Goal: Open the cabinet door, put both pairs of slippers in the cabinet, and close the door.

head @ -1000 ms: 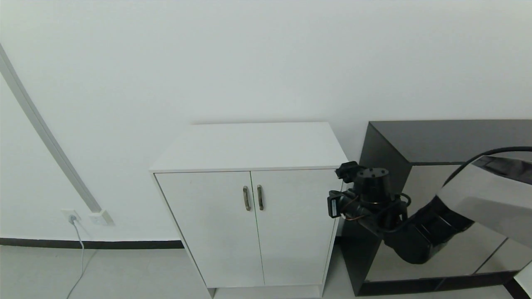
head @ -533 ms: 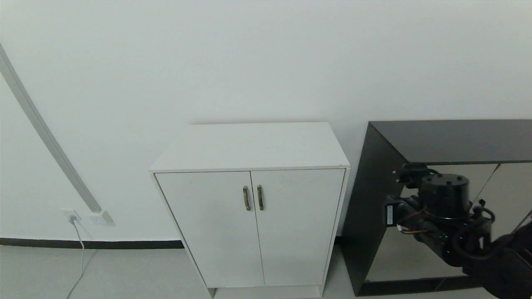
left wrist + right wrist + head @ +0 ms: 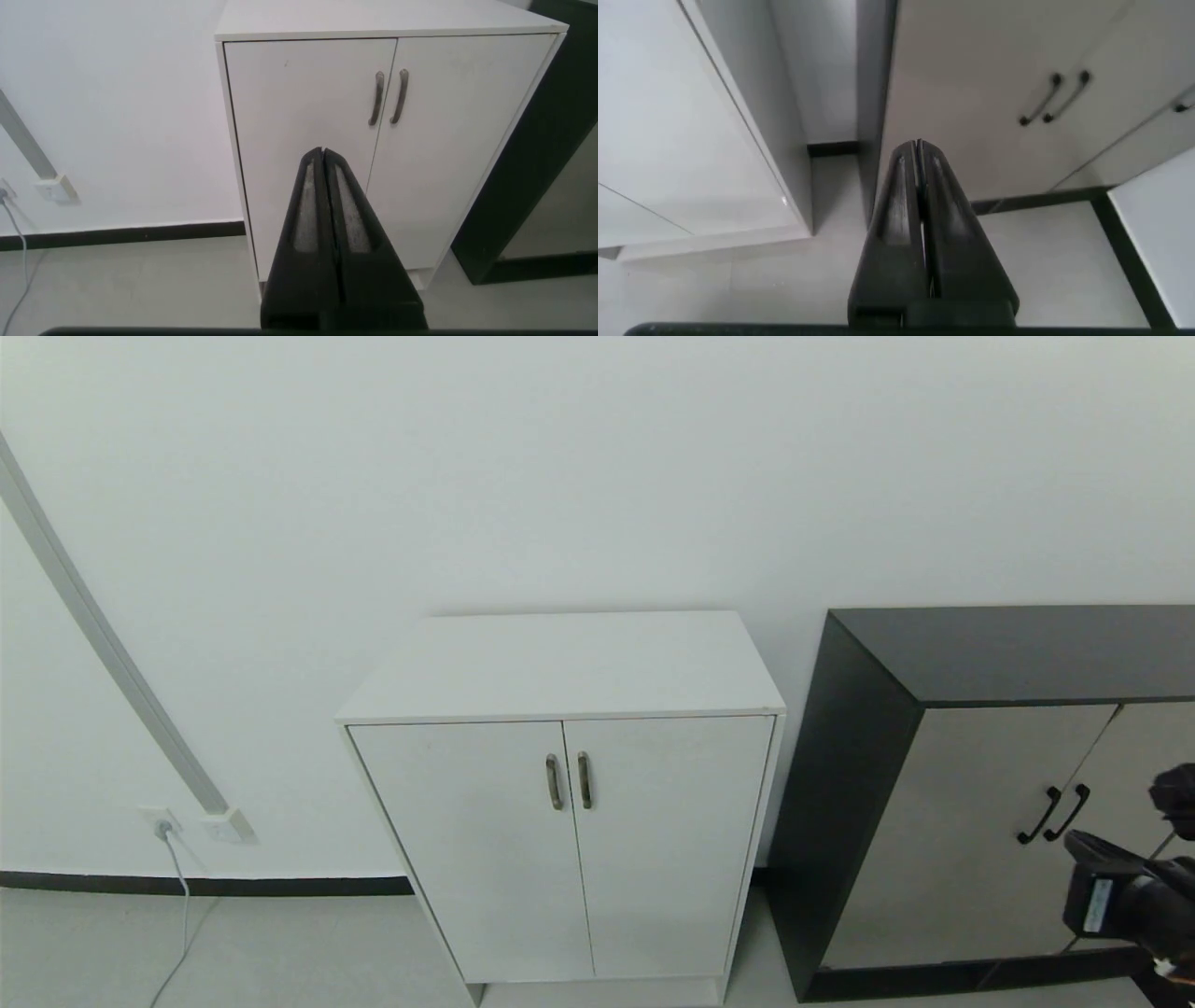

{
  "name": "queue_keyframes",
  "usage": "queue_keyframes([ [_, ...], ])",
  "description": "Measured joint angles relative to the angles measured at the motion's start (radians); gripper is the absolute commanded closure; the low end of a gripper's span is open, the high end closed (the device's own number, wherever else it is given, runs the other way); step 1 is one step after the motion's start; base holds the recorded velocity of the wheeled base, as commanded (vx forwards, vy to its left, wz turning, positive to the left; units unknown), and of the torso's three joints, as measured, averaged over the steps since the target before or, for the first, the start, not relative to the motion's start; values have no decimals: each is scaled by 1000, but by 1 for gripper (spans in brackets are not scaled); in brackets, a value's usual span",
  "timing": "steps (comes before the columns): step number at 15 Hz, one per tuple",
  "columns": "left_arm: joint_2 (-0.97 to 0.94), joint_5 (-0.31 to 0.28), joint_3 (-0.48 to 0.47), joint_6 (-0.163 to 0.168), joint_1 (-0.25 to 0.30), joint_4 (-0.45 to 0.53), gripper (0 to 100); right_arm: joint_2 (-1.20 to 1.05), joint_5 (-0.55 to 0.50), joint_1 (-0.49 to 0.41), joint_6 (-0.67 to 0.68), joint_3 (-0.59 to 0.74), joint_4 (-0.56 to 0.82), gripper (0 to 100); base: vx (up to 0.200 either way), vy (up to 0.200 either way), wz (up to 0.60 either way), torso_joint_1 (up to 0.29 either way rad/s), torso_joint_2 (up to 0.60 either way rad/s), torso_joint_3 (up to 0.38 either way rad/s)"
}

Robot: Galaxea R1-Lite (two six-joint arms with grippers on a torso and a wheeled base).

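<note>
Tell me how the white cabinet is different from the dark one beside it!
The white cabinet is white all over; the dark cabinet has a black frame and glossy grey doors. The white cabinet's handles are dull metal; the dark cabinet's handles are black. Both stand against the wall with two doors shut.

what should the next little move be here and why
Probably keep drawing the right arm back from the cabinets and leave the left gripper shut and still: the white cabinet has both doors shut and the job looks done.
</note>
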Motion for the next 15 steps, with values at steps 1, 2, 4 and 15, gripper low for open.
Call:
queue_keyframes([
  [1, 0, 0, 0, 0, 0, 0, 100, -59, 14, -4, 0, 40, 8, 100, 0, 0, 0, 0, 0, 0],
  [2, 0, 0, 0, 0, 0, 0, 100, -117, 28, -7, 6, 68, 45, 100, 0, 0, 0, 0, 0, 0],
  [4, 0, 0, 0, 0, 0, 0, 100, -248, 73, -11, 20, 96, 195, 100, 0, 0, 0, 0, 0, 0],
  [15, 0, 0, 0, 0, 0, 0, 100, -969, 458, -9, 29, 86, 842, 100, 0, 0, 0, 0, 0, 0],
])
